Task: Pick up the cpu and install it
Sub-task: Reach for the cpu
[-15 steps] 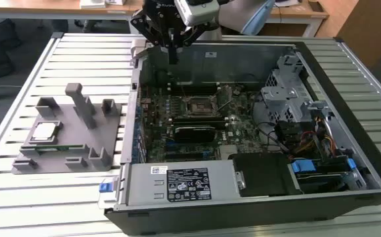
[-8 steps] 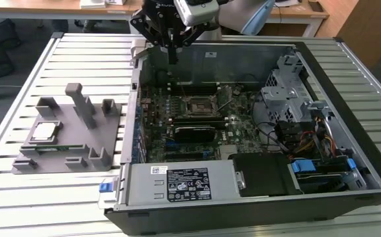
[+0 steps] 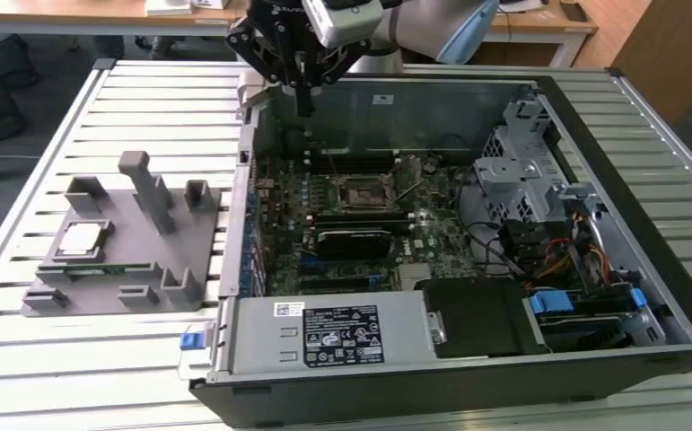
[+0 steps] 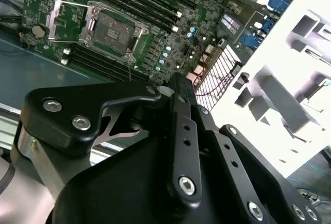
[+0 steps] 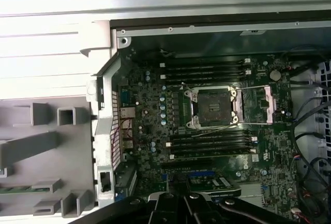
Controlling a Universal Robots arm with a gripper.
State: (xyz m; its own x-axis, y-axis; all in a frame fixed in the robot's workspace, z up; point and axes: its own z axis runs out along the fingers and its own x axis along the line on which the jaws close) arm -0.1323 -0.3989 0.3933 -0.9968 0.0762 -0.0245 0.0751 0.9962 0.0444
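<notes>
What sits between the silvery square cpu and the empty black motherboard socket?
In the exterior view, grey holder posts and the case's metal side wall separate cpu from socket.

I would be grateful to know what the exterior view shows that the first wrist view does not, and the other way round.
Exterior view alone: the cpu, lying on top of the gray fixture, and the power supply. First wrist view alone: the round coin battery and the load plate swung off the socket. Both: the fixture, the motherboard with its empty socket and memory slots, and the gripper above the open case.
</notes>
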